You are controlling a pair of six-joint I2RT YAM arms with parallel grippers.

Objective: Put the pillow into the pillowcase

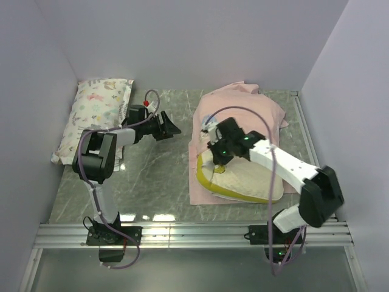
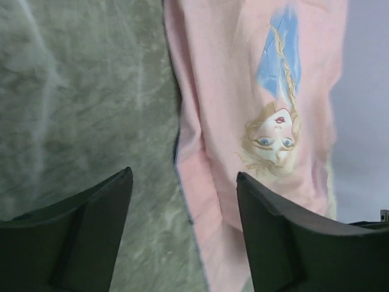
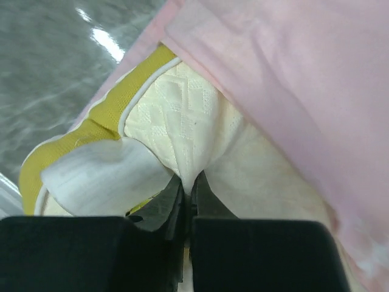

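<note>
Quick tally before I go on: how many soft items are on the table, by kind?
Pillows: 2, cream foam pillow and printed pillow
Pillowcases: 1, pink pillowcase
Total: 3

No lettering can be read. The white tag (image 3: 103, 176) on the pillow (image 3: 176, 115), just left of the jaws of the right gripper (image 3: 188, 185), looks blank (or too blurred).
</note>
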